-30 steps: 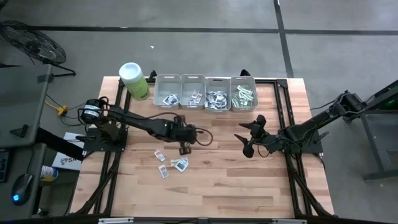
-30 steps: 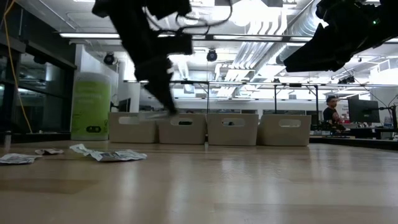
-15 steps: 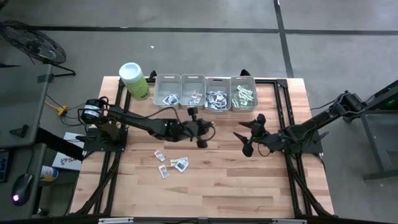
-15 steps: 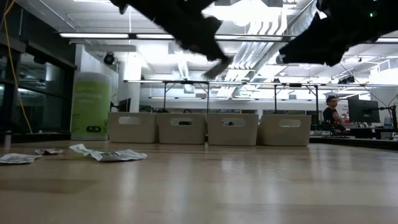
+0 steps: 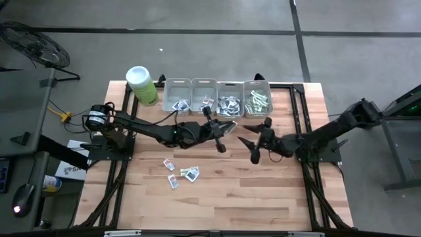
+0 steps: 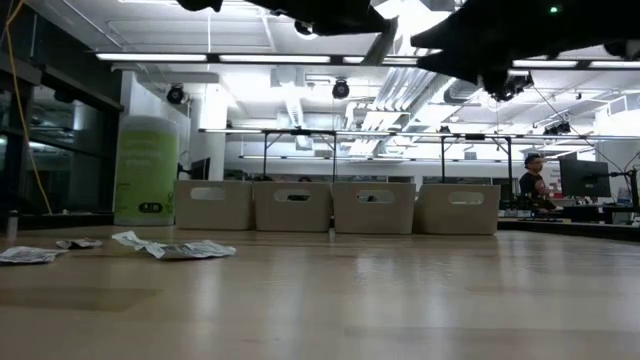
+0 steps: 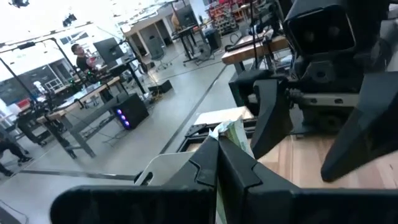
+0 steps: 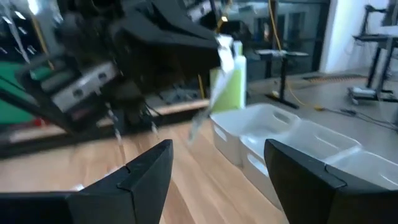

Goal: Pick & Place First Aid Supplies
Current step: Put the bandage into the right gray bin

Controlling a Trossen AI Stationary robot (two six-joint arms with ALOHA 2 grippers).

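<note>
Two arms meet over the middle of the bench [image 5: 263, 191]. The left gripper [image 5: 227, 128] has its fingers clamped on a green-and-white packet [image 7: 231, 134], raised in the air just in front of the grey bins [image 5: 217, 89]. The right gripper [image 5: 253, 141] hangs close beside it, fingers spread wide and empty. Several loose packets [image 5: 181, 172] lie on the wood nearer the left arm, and more fill the bins.

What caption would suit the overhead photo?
Left tool carries a packet toward open right tool, near four bins.
</note>
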